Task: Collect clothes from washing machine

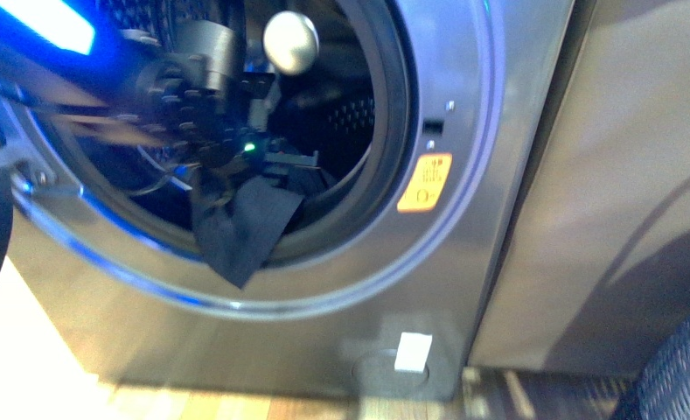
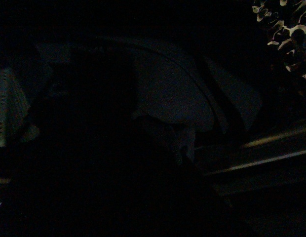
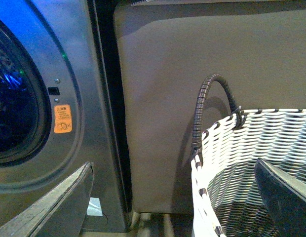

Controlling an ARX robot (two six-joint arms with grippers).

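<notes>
Front view. The washing machine has a brushed grey metallic front and a round opening ringed by a dark gasket. The left pincer, black and blurred, is reaching into that opening. It appears clamped on a dark, soft garment. The garment hangs directly below the pincer, gathered narrow at the top and falling to a point over the lower rim of the opening. Behind the pincer lies the perforated steel drum. A rectangular orange sticker sits on the machine's face, off to the pincer's inner side. A small white tag is well below it, near the wooden floor.

Left wrist view. Dark; nothing is reported from it.

Right wrist view. The right pincer stands wide apart and holds nothing; its flat grey fingers show at both edges. The machine's door rim and orange sticker lie beyond one finger. Beyond the other finger is a woven white-and-dark basket with a dark wrapped loop handle. A smooth taupe panel stands straight ahead, behind the basket.
</notes>
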